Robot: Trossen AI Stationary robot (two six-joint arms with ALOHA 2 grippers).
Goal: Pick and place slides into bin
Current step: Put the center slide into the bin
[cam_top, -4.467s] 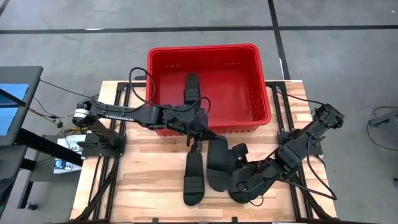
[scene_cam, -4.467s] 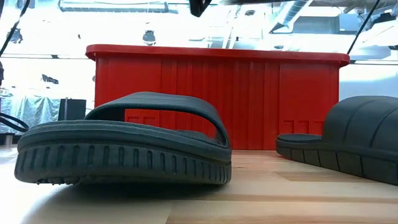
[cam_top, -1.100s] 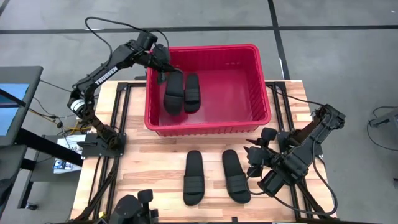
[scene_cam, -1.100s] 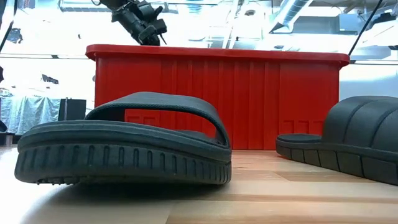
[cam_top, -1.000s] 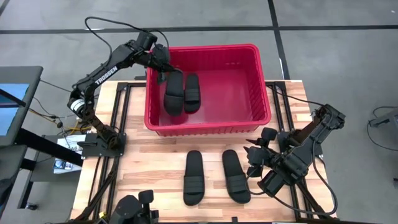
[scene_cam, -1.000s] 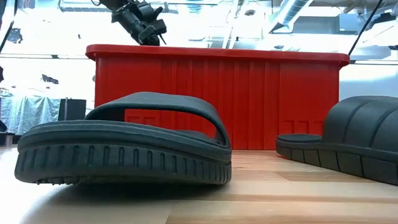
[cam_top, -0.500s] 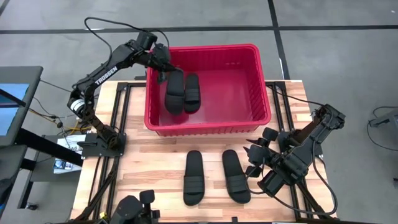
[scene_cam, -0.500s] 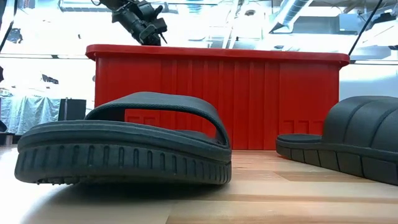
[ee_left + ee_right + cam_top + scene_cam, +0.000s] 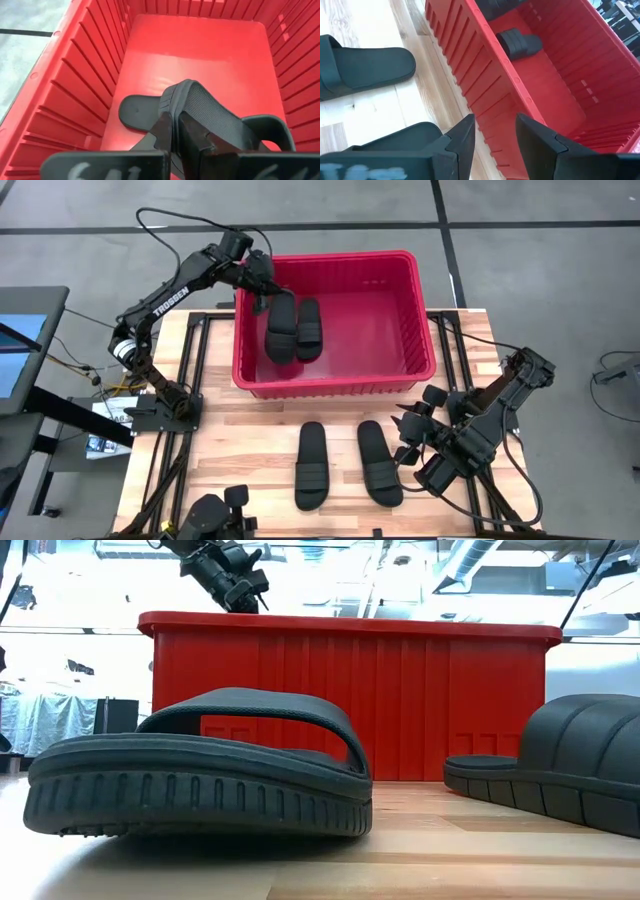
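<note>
Slides numbered four in all: two [image 9: 281, 328] [image 9: 310, 328] lay inside the bin [image 9: 412, 300] toward its 9 o'clock side, and two [image 9: 311, 464] [image 9: 378, 462] remained on the wooden table [image 9: 240, 440] at the bin's 6 o'clock. By this count the task stood about half done, with the table pair left to move. Each slide showed a matte black, elongated oval sole crossed by a wide ribbed strap; in the low view the nearer sole [image 9: 200, 795] showed a grooved edge. The bin was a red crate with ribbed walls and a thick rim. The left gripper [image 9: 262, 287] was at the bin's 10 o'clock corner, clenched on the strap of the left-hand slide there, as the left wrist view showed [image 9: 176, 131]. The right gripper [image 9: 412, 438] was raised over the table's 4 o'clock, fingers spread and holding nothing, just beside the right-hand table slide.
</note>
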